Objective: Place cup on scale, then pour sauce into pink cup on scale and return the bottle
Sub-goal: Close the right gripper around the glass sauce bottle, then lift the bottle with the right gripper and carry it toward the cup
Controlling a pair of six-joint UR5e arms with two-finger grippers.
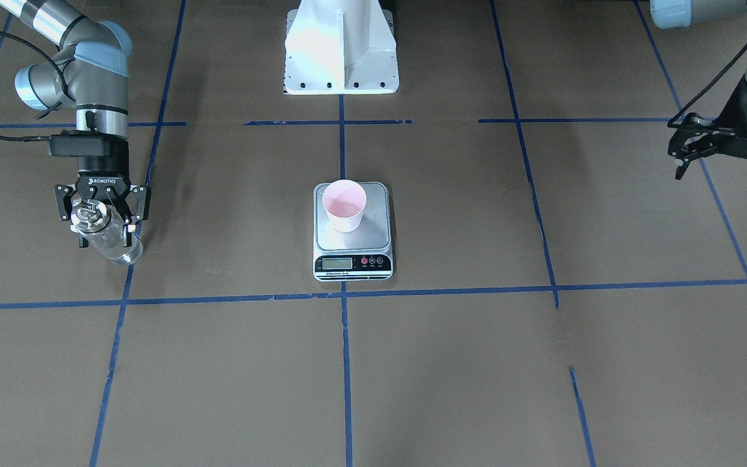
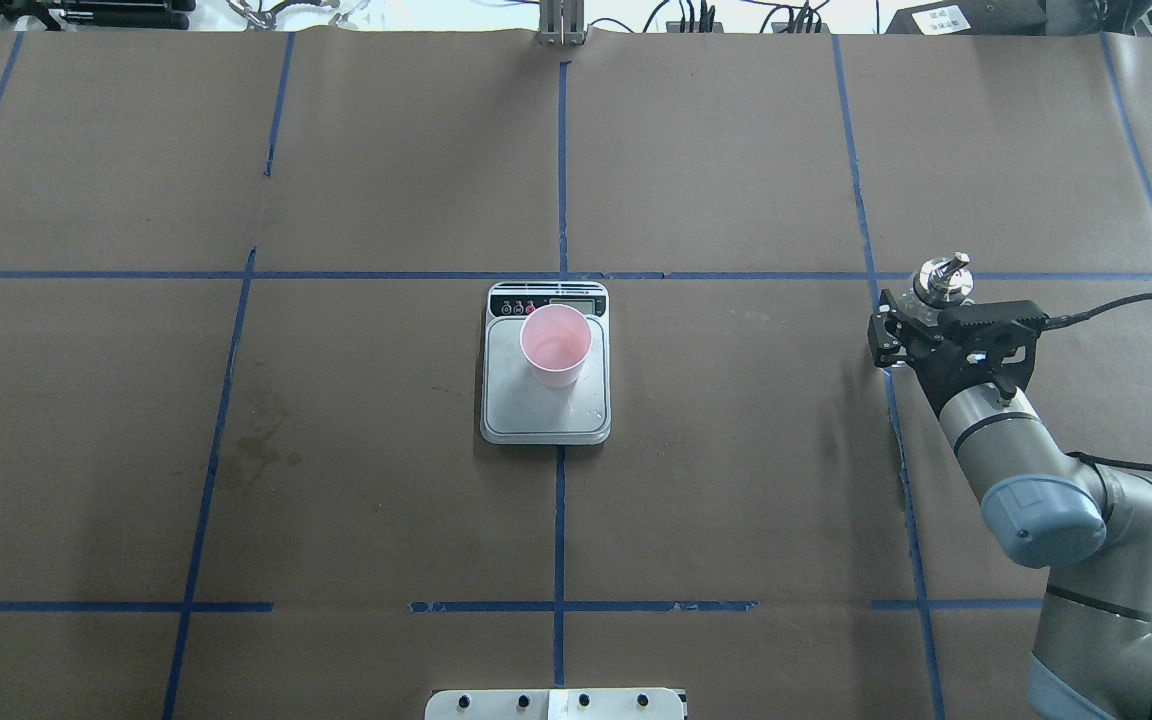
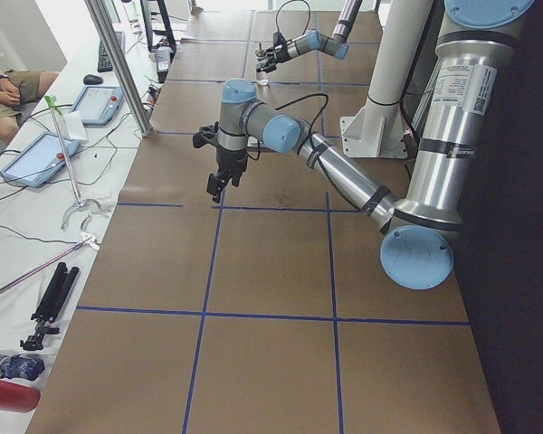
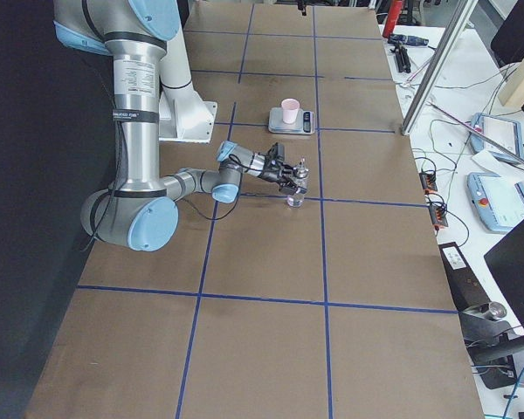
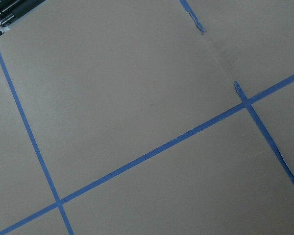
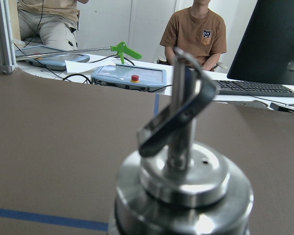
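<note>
The pink cup (image 1: 344, 205) stands upright on the silver scale (image 1: 353, 251) at the table's middle; both also show in the overhead view, the cup (image 2: 556, 344) on the scale (image 2: 546, 418). My right gripper (image 1: 105, 235) is shut on the clear glass bottle (image 1: 114, 245), which stands upright with its base at the table on my right side. Its metal pour-spout cap fills the right wrist view (image 6: 182, 182) and shows overhead (image 2: 941, 274). My left gripper (image 1: 716, 179) is open and empty, held above the table far to my left.
The robot's white base (image 1: 341, 48) stands behind the scale. Blue tape lines divide the brown paper table cover. Operators, tablets and a keyboard are across the table from the robot. The left wrist view shows paper, tape and some black gear in a corner.
</note>
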